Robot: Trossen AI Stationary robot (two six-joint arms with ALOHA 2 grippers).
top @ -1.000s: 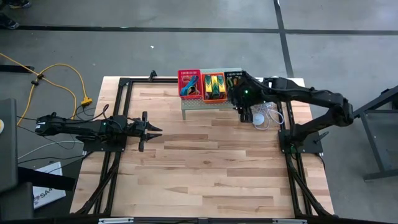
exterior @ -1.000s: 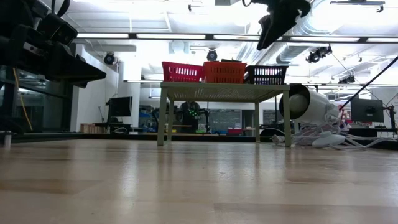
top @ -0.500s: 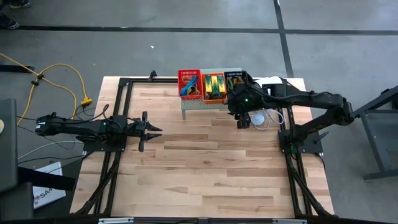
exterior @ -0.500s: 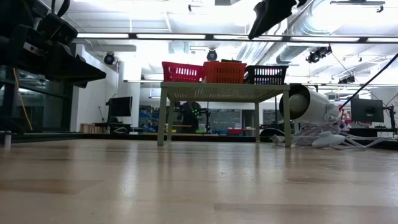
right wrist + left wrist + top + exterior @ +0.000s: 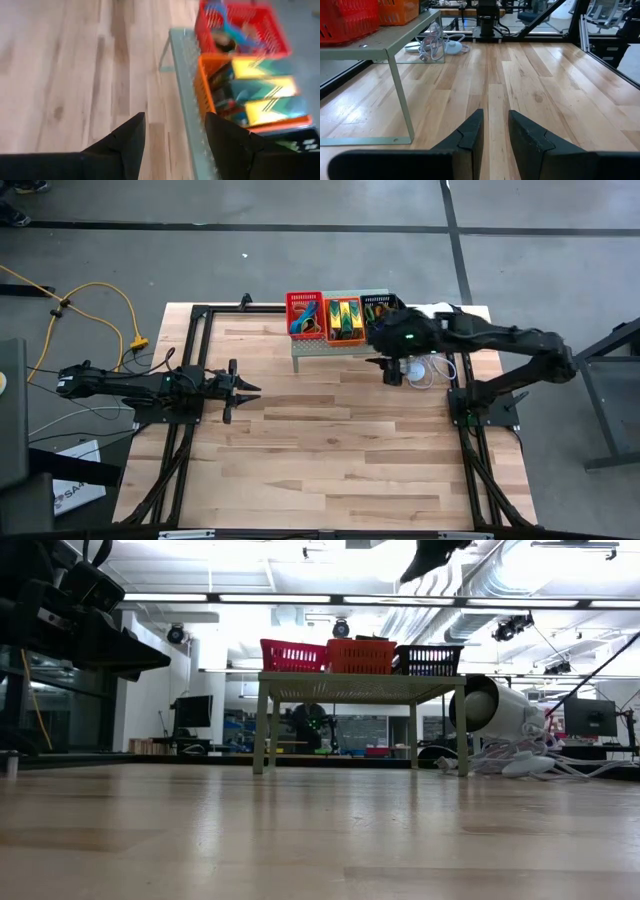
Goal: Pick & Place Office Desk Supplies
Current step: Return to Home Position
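Note:
A pale-green shelf [image 5: 330, 348] at the table's far side carries a red basket [image 5: 305, 313], an orange basket [image 5: 343, 318] and a black basket [image 5: 380, 305]. Yellow-and-green wedge pieces [image 5: 265, 90] lie in the orange basket, and blue and orange items [image 5: 232, 32] lie in the red one. My right gripper [image 5: 175, 135] hovers open above the shelf's right end, slanting down, with nothing between its fingers. It shows at the top edge of the low view [image 5: 428, 558]. My left gripper [image 5: 496, 135] waits at the table's left, level, open by a narrow gap and holding nothing.
A white cylindrical device with a bundle of white cable [image 5: 405, 368] lies on the table just right of the shelf. Black frame rails [image 5: 200, 330] run along the table's edges. Bare wood [image 5: 330, 440] fills the middle and near part.
My right gripper has risen above the shelf's right end, leaving the low view at the top. It has turned only slightly.

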